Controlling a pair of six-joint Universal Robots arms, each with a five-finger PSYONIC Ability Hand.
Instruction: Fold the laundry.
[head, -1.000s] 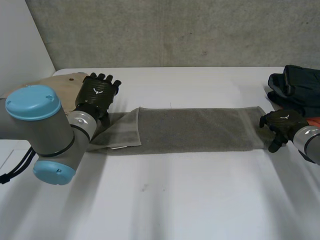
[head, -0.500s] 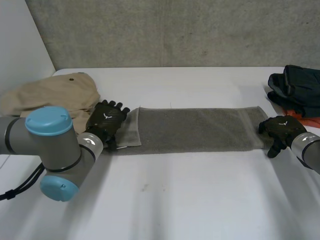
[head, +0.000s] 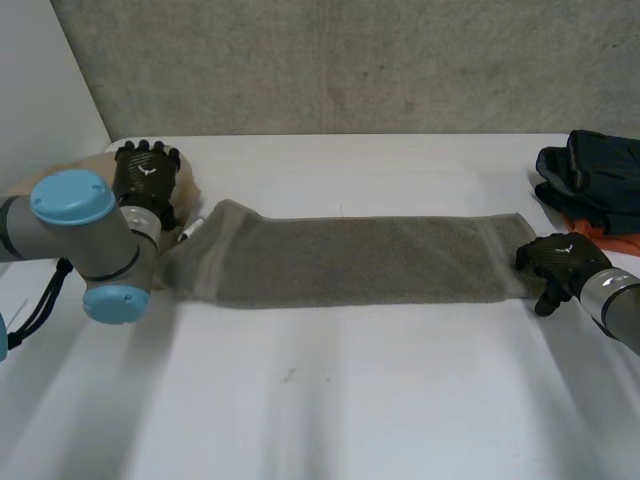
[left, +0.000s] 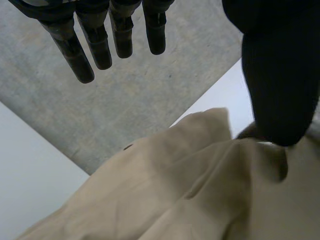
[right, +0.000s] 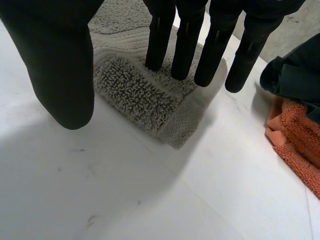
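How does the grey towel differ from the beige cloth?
The grey towel lies stretched out in a long strip; the beige cloth sits crumpled. The towel is looped and fuzzy, the beige cloth smooth. The right hand touches the towel's end; the left hand is over the beige cloth. Both rest on the white table.

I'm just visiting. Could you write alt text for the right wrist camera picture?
The robot's black right hand rests straight fingers on the end of a grey towel lying on a white table. An orange cloth and a dark garment lie beside the towel.
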